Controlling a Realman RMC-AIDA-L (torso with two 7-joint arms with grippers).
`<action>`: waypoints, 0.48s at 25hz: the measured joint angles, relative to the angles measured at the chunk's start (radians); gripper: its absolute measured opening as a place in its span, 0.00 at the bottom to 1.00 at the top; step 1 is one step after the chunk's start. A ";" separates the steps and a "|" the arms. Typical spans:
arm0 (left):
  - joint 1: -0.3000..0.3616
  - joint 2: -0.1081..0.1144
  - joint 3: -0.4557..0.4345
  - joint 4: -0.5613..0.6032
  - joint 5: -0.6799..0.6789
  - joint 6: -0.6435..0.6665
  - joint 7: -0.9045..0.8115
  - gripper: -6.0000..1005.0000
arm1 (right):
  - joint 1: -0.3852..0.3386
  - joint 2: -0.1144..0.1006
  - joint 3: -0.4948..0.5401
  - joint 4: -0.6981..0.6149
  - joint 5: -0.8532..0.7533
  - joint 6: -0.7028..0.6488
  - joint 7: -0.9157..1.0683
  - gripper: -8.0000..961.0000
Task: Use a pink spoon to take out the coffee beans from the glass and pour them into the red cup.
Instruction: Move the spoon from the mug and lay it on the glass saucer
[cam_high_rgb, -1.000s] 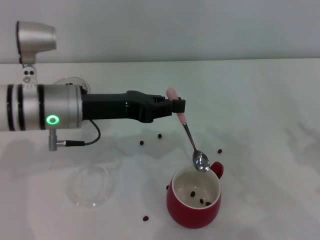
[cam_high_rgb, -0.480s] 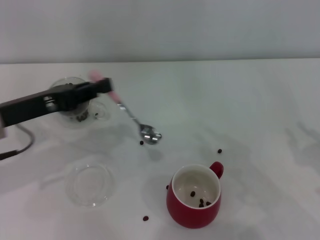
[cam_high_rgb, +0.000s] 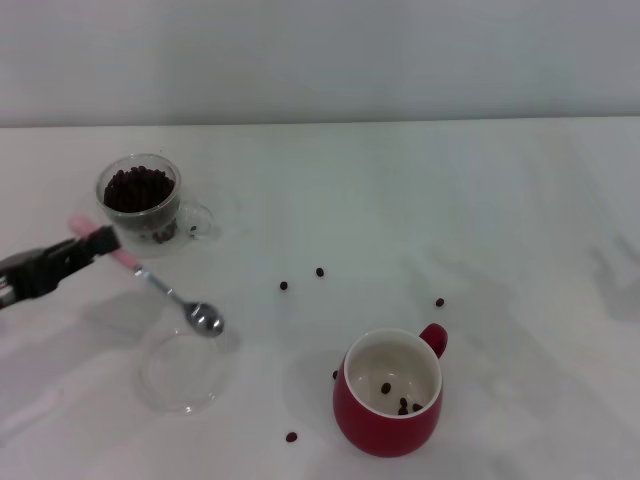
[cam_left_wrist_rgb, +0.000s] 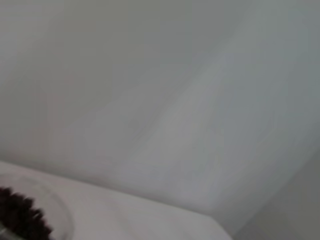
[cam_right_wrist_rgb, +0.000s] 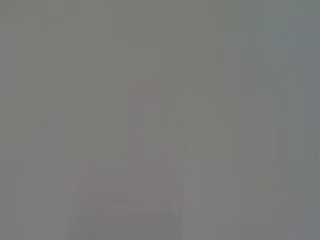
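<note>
At the head view's nine o'clock edge, the left gripper (cam_high_rgb: 95, 243) clamped the pink spoon (cam_high_rgb: 150, 283), bowl hanging over a clear disc (cam_high_rgb: 180, 372). The glass (cam_high_rgb: 140, 200) sat at ten o'clock, the red cup (cam_high_rgb: 388, 395) at five.

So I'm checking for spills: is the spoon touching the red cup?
Apart. The head view shows the spoon, held by the left gripper, with bare table between it and the red cup.

No legible text (perhaps none).
</note>
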 joint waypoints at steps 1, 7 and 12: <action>0.012 0.002 0.000 -0.001 0.002 -0.004 0.003 0.14 | -0.001 0.000 0.000 0.000 0.012 0.000 0.009 0.40; 0.061 0.019 -0.015 -0.005 0.009 -0.031 0.019 0.14 | -0.009 -0.002 0.000 0.009 0.063 0.000 0.054 0.40; 0.059 0.029 -0.025 -0.020 0.048 -0.056 0.019 0.14 | -0.019 -0.002 0.003 0.010 0.112 0.001 0.097 0.40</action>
